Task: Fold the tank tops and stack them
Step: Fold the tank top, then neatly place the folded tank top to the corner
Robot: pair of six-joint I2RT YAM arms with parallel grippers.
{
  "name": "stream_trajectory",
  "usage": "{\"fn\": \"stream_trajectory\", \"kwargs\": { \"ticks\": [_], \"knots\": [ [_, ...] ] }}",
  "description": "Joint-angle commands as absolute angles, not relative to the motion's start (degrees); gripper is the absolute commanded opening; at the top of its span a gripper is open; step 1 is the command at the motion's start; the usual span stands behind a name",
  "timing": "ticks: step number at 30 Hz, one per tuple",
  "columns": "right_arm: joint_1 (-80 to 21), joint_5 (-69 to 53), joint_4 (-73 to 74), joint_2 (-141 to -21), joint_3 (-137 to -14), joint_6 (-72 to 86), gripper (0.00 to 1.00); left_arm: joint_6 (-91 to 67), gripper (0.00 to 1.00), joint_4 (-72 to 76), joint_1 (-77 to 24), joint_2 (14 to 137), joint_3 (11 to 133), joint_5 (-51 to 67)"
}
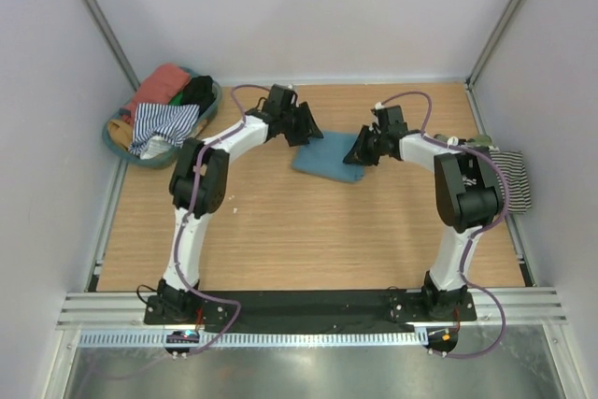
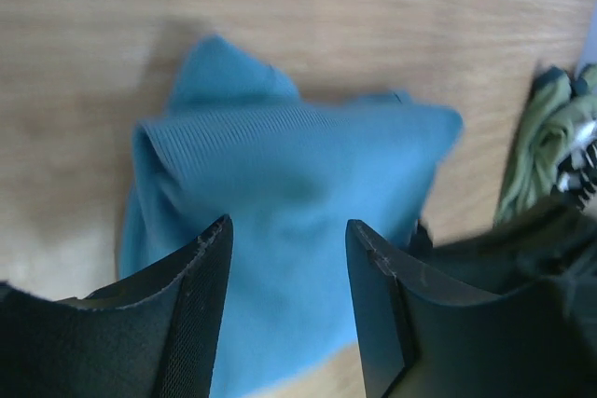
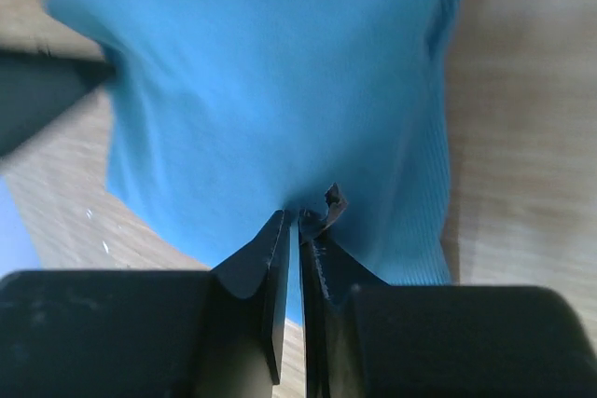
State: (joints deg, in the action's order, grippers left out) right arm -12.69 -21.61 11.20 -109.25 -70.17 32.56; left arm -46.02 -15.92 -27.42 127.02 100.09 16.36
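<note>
The wooden tabletop [image 1: 308, 231] fills the frame, and everything reads off the teal tank top [image 1: 322, 158], lying folded into a compact pad at the far middle. Both white arms bend inward to meet over it, the left arm [image 1: 192, 203] from the left side and the right arm [image 1: 462, 193] from the right.

Well off to the left of the teal tank top sits the round basket [image 1: 217, 103], heaped with cloth: a coral top [image 1: 159, 83] on the far side, a striped top [image 1: 163, 123] spilling over the front, something black [image 1: 196, 91] beside them. Well off to its right, at the table's edge, lie an olive top [image 1: 478, 142] and a second striped piece [image 1: 514, 179]; the left wrist view catches that olive top [image 2: 541, 128] too.

Now the claws. The left claw [image 2: 287, 230] hangs right over the teal tank top [image 2: 298, 165], its jaws spread wide, blue ribbed cloth showing in the gap between them and nothing gripped. The right claw [image 3: 297, 216] is at the opposite edge, jaws pressed together to a thin slit, gripping nothing, the teal tank top [image 3: 280, 90] lying smooth beneath the tips.
</note>
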Motion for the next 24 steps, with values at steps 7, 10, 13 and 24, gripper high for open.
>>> {"fn": "stream_trajectory", "kwargs": {
  "ticks": [7, 10, 13, 24],
  "knots": [
    [-11.87, -18.73, 12.12, -108.11, -63.37, 33.31, 0.13, -46.85, 0.51, -17.31, -24.17, 136.5, 108.64, 16.53],
    [-11.69, -13.72, 15.27, -104.6, -63.8, 32.09, 0.27, -45.36, 0.57, -16.88, -24.26, 134.04, 105.75, 14.86],
    [-11.78, -7.14, 20.36, -100.03, -65.64, 29.98, 0.43, -43.34, 0.7, -16.35, -24.26, 128.6, 101.79, 13.54],
    [-11.87, 23.79, 35.5, -90.79, -70.13, 22.33, 0.59, -42.36, 0.79, -13.2, -27.42, 110.58, 85.35, 8.88]
  ]
}}
